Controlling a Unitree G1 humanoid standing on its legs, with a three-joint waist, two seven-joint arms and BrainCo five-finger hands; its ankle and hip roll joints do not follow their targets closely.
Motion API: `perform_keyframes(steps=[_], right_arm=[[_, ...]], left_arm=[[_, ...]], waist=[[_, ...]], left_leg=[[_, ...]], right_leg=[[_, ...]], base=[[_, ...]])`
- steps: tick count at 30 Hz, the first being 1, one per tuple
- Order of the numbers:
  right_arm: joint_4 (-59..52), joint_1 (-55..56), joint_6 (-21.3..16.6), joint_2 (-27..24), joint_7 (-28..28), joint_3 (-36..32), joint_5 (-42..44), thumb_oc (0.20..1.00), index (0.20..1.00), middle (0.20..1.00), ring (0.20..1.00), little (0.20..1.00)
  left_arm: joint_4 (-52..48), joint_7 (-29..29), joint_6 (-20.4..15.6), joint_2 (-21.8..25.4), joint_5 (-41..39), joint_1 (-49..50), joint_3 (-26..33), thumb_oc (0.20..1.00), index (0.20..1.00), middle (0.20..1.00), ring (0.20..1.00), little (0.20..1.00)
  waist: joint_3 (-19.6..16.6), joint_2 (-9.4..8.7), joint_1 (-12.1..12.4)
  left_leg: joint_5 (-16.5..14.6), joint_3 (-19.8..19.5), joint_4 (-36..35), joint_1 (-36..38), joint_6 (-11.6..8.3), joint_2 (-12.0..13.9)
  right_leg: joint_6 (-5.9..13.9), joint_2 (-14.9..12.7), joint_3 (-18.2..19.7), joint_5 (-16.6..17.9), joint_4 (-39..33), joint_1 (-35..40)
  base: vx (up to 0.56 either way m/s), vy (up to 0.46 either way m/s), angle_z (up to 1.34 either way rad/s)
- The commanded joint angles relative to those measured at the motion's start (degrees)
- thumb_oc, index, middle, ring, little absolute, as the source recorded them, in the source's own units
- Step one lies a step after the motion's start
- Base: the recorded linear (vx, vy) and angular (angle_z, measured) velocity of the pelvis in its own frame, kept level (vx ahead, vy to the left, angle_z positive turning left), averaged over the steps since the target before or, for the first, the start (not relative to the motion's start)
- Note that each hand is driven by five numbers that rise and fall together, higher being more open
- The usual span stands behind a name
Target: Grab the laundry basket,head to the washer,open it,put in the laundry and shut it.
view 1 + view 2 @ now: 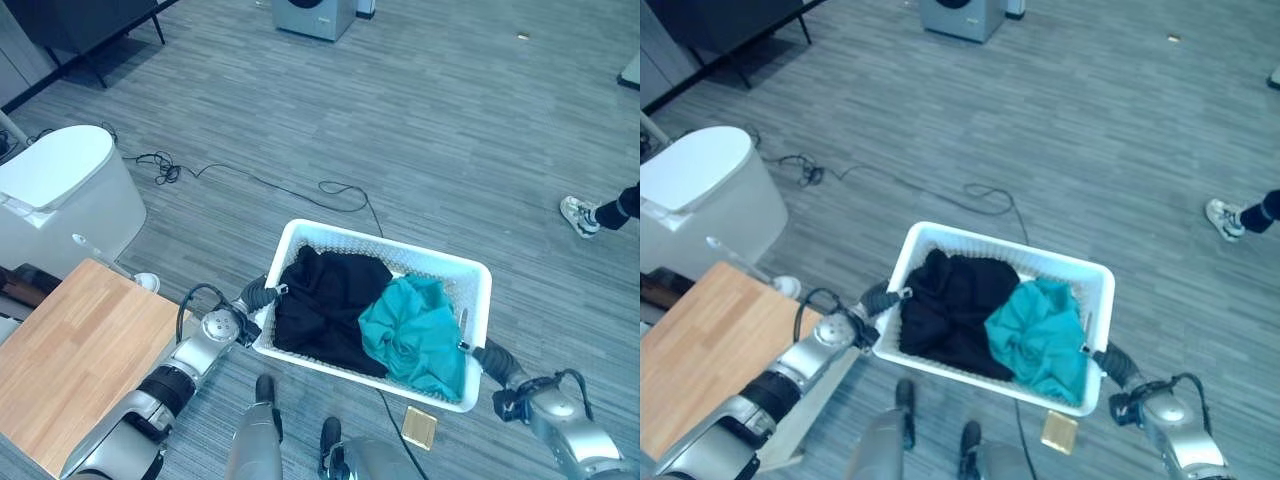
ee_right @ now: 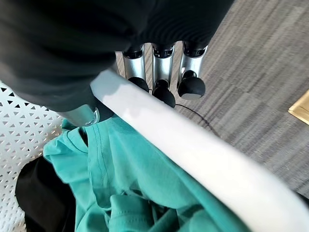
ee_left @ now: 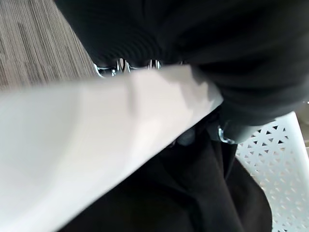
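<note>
I hold a white perforated laundry basket (image 1: pixel 484 300) off the grey floor, one hand at each short end. Inside lie a black garment (image 1: pixel 325 305) on the left and a teal garment (image 1: pixel 415 335) on the right. My left hand (image 1: pixel 258 295) is shut on the left rim (image 3: pixel 96 125), fingers under it and thumb over, with the black cloth (image 3: pixel 193 193) just past it. My right hand (image 1: pixel 492 355) is shut on the right rim (image 2: pixel 193 150), its fingers (image 2: pixel 161 72) curled beneath and the teal cloth (image 2: pixel 130 179) beside the thumb. A grey washer (image 1: pixel 315 15) stands far ahead.
A white rounded appliance (image 1: pixel 65 195) and a wooden table (image 1: pixel 80 350) stand close on my left. A person's shoe (image 1: pixel 580 215) shows at the right edge. A small brown square (image 1: pixel 420 427) lies on the floor under the basket's near corner.
</note>
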Motion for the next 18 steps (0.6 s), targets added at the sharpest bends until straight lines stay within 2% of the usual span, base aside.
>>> perform_keyframes(steps=[1,2,3,4,6,8,9,10,11,12,14,15,16,17,18], right_arm=[[-3.0,-4.4,-5.0,0.7,-0.5,-0.3,2.9,0.2,0.2,0.2,0.2,0.2],[-2.5,-4.4,-5.0,1.8,-0.1,0.4,2.3,0.2,0.2,0.2,0.2,0.2],[-2.5,-4.5,-5.1,1.9,-0.1,0.5,2.3,0.2,0.2,0.2,0.2,0.2],[-1.7,-5.0,-5.3,4.7,0.4,1.7,1.5,0.2,0.2,0.2,0.2,0.2],[-0.6,-5.9,-5.2,6.4,0.7,2.5,0.1,0.2,0.2,0.2,0.2,0.2],[0.1,-6.3,-5.1,7.4,0.9,3.0,-0.9,0.2,0.2,0.2,0.2,0.2],[0.5,-6.3,-5.0,7.4,0.7,2.9,-1.5,0.2,0.2,0.2,0.2,0.2],[0.3,-5.9,-4.7,7.2,0.9,2.7,-2.0,0.2,0.2,0.2,0.2,0.2],[0.3,-5.9,-4.7,7.2,0.9,2.7,-2.0,0.2,0.2,0.2,0.2,0.2],[0.1,-5.3,-4.6,7.0,0.9,2.1,-1.9,0.2,0.2,0.2,0.2,0.2],[0.0,-4.8,-4.5,6.7,0.9,1.2,-1.2,0.2,0.2,0.2,0.2,0.2],[0.2,-4.8,-4.5,6.6,0.7,0.9,-0.9,0.2,0.2,0.2,0.2,0.2],[0.2,-4.8,-4.5,6.6,0.7,0.9,-0.9,0.2,0.2,0.2,0.2,0.2],[0.1,-4.4,-4.2,6.3,0.6,0.0,-0.4,0.2,0.2,0.2,0.2,0.2],[-0.2,-4.1,-4.0,6.2,0.8,-0.4,-0.3,0.2,0.2,0.2,0.2,0.2]], left_arm=[[-3.6,1.4,-4.1,-0.9,-2.6,-1.8,4.9,0.2,0.2,0.2,0.2,0.2],[-4.0,1.3,-4.4,-0.8,-2.6,-0.5,5.2,0.2,0.2,0.2,0.2,0.2],[-4.1,1.3,-4.4,-0.7,-2.6,-0.4,5.2,0.2,0.2,0.2,0.2,0.2],[-4.9,1.0,-4.5,-0.1,-2.9,2.7,6.1,0.2,0.2,0.2,0.2,0.2],[-6.0,0.8,-4.4,0.6,-3.2,5.5,7.4,0.2,0.2,0.2,0.2,0.2],[-6.7,0.6,-4.1,0.9,-3.9,7.3,8.3,0.2,0.2,0.2,0.2,0.2],[-6.8,0.6,-4.0,1.0,-3.9,7.6,8.7,0.2,0.2,0.2,0.2,0.2],[-6.9,0.4,-3.9,1.1,-4.0,7.8,8.6,0.2,0.2,0.2,0.2,0.2],[-6.9,0.4,-3.9,1.1,-4.0,7.8,8.6,0.2,0.2,0.2,0.2,0.2],[-6.7,0.2,-3.8,0.9,-3.7,8.1,8.4,0.2,0.2,0.2,0.2,0.2],[-6.5,0.0,-3.7,1.1,-3.3,8.4,8.5,0.2,0.2,0.2,0.2,0.2],[-6.2,0.0,-3.7,0.9,-3.2,8.4,8.5,0.2,0.2,0.2,0.2,0.2],[-6.2,0.0,-3.7,0.9,-3.2,8.4,8.5,0.2,0.2,0.2,0.2,0.2],[-5.6,0.2,-4.0,0.5,-2.6,8.5,9.0,0.2,0.2,0.2,0.2,0.2],[-5.4,0.1,-4.1,0.5,-2.3,8.4,9.2,0.2,0.2,0.2,0.2,0.2]], waist=[[-4.0,-1.06,3.2],[-4.7,-1.97,3.8],[-4.8,-1.89,3.9],[-5.2,-3.91,4.6],[-5.3,-4.01,4.6],[-4.9,-2.51,4.2],[-4.6,-1.43,3.6],[-4.2,-0.52,2.8],[-4.2,-0.42,2.7],[-3.5,0.64,1.0],[-3.2,1.41,-0.4],[-3.2,1.37,-1.0],[-3.2,1.55,-1.1],[-2.8,1.57,-2.8],[-2.8,1.47,-3.4]], left_leg=[[3.9,3.2,5.7,-1.6,1.72,-1.0],[3.3,3.1,7.2,-1.3,2.52,-2.1],[3.4,3.2,7.2,-1.5,2.52,-1.9],[0.3,5.1,9.4,0.6,5.14,-4.5],[-2.7,6.4,9.9,3.5,7.52,-5.6],[-4.4,6.6,9.2,6.6,8.73,-5.6],[-4.7,6.3,8.2,8.7,8.64,-5.3],[-5.4,5.6,7.4,11.0,8.52,-5.4],[-5.3,5.5,7.3,10.9,8.48,-5.3],[-6.3,4.2,6.5,14.1,7.94,-5.6],[-7.8,2.8,6.2,16.1,6.78,-5.4],[-8.5,2.1,6.1,16.7,6.36,-5.7],[-8.7,2.0,6.2,16.8,6.31,-5.5],[-11.6,0.0,5.9,20.2,5.61,-6.2],[-12.2,-0.9,5.8,21.2,5.33,-6.6]], right_leg=[[7.11,-3.8,2.6,-6.9,-0.2,12.7],[8.1,-4.7,3.1,-5.3,2.2,13.2],[8.08,-4.6,3.3,-5.2,2.2,13.0],[12.37,-7.2,3.1,4.3,11.9,11.1],[14.85,-9.0,3.8,13.2,22.6,7.0],[15.15,-10.8,2.5,14.4,29.2,1.9],[14.46,-12.3,0.9,13.6,30.0,-1.2],[13.63,-13.6,-0.4,11.0,29.3,-3.9],[13.53,-13.5,-0.6,11.1,29.2,-4.0],[12.25,-14.2,-1.7,7.3,25.4,-7.7],[11.25,-15.0,-1.7,4.8,16.3,-9.6],[11.2,-15.4,-0.5,6.1,10.8,-11.7],[11.25,-15.2,-0.6,6.2,10.3,-11.3],[12.6,-15.5,4.4,9.8,-0.3,-13.8],[13.25,-16.2,6.8,11.6,-3.6,-15.4]], base=[[0.68,0.081,-0.19],[0.67,0.081,-0.31],[0.62,0.124,-0.47],[0.55,0.15,-0.4],[0.61,0.177,-0.37],[0.46,0.133,-0.36],[0.46,0.116,0.0],[0.3,0.069,0.13],[0.42,-0.01,0.25],[0.41,-0.095,0.51],[0.47,-0.18,0.56],[0.27,-0.146,0.6],[0.47,-0.23,0.78],[0.48,-0.214,0.86],[0.62,-0.284,0.77]])
